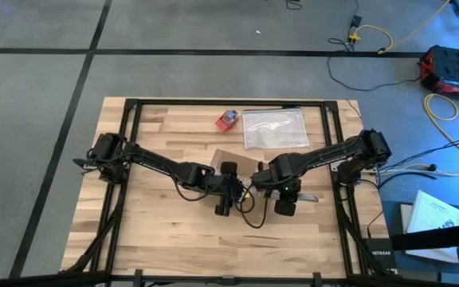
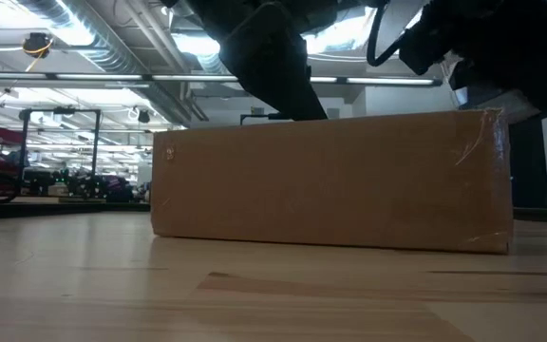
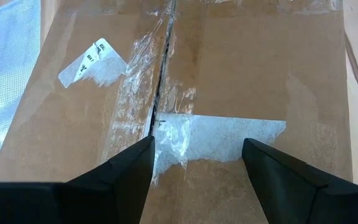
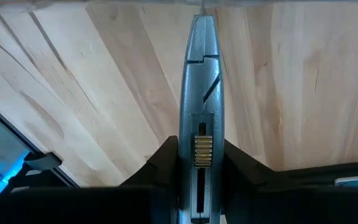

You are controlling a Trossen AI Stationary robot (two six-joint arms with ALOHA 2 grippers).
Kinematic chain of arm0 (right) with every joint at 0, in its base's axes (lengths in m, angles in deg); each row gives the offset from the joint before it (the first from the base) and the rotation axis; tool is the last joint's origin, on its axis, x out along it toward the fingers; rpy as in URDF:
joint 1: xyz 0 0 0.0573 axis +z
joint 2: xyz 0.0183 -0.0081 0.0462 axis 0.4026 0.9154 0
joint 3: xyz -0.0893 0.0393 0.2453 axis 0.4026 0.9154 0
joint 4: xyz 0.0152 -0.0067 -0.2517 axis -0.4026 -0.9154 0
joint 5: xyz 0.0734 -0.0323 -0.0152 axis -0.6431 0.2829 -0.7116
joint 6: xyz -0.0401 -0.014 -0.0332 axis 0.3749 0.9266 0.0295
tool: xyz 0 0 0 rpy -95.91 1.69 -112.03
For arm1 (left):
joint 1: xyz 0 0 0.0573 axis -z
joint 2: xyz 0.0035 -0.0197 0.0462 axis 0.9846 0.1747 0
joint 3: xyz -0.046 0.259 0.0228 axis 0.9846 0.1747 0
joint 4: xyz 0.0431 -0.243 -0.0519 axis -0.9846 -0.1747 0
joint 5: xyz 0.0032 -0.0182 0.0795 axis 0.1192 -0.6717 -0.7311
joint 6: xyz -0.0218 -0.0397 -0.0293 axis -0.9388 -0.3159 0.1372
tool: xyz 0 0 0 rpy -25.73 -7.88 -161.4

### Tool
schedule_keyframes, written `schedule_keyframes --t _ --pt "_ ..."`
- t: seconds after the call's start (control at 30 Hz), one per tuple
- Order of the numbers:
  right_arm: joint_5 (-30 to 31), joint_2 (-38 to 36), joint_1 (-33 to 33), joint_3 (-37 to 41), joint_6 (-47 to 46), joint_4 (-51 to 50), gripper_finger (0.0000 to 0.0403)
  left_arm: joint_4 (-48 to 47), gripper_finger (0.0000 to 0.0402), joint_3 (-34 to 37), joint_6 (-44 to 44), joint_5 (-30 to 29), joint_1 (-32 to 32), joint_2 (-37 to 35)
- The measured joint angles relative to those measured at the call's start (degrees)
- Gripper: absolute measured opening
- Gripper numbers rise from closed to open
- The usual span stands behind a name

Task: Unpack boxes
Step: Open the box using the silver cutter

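Observation:
The brown cardboard box (image 1: 233, 157) (image 2: 330, 180) rests flat on its bottom at the table's middle, mostly hidden in the high view under both arms. Its top (image 3: 229, 74) has a centre seam, shiny clear tape and a peeling white label. My left gripper (image 3: 197, 155) (image 1: 229, 171) is open above the box top, one finger on either side of the white tape patch at the seam's near end. My right gripper (image 4: 201, 155) (image 1: 285, 199) is on the box's near right side, over bare wood, shut on a grey utility knife (image 4: 201, 74). My left gripper: I cannot tell whether its fingertips touch the box top. My right gripper pinches the utility knife's handle (image 4: 201, 121) between its two fingers, which lie along the knife. The knife's front end (image 4: 201, 25) sticks out past the fingertips over the wooden table, lifted clear.
A clear silvery plastic bag (image 1: 276, 129) (image 3: 5, 74) lies flat beyond the box toward the far edge. A small red-and-blue object (image 1: 228, 120) sits to the bag's left. Black frame rails (image 1: 331, 127) run along the table's sides. Bare wood lies near the front edge.

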Motion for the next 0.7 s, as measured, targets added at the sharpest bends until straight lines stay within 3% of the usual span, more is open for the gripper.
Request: schedule_keyframes --t 0.17,0.4,0.47,0.7 --pt "-0.32 -0.21 0.22 0.22 -0.04 -2.62 0.0061 -0.01 0.0235 0.02 -0.02 0.05 0.0 0.0" --pt "7.1 -4.13 5.32 0.2 0.75 -1.52 0.0061 0.0 0.0235 0.02 -0.07 0.02 0.0 0.0" --pt "10.75 -4.88 8.03 0.15 3.92 -0.38 0.0061 0.02 0.0235 0.0 0.88 0.06 0.0 0.0" --pt "31.95 -4.18 17.72 0.13 15.58 0.61 0.0061 0.09 0.0235 0.0 2.55 2.45 0.0 0.0"
